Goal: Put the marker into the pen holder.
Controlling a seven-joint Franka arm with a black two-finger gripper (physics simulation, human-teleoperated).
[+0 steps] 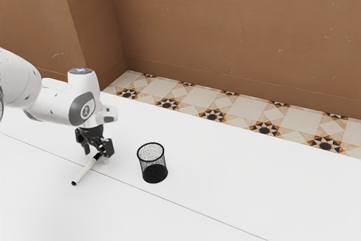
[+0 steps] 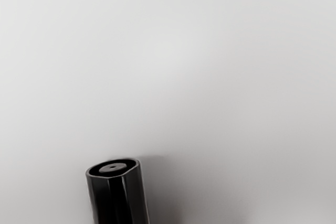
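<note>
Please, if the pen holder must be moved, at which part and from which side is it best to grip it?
I would pinch the wall of the pen holder at its rim, coming straight down from above. It stands upright with its top open, and the mesh wall looks thin, so gripping one side of it is probably easier than spanning the whole round body.

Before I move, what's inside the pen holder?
Inside the pen holder, I see mesh and a dark bottom, no marker or pen; something small lying low could be hidden by that darkness.

Side camera looks down, farther off; wrist camera, close; both show tabletop (image 1: 237, 167).
</note>
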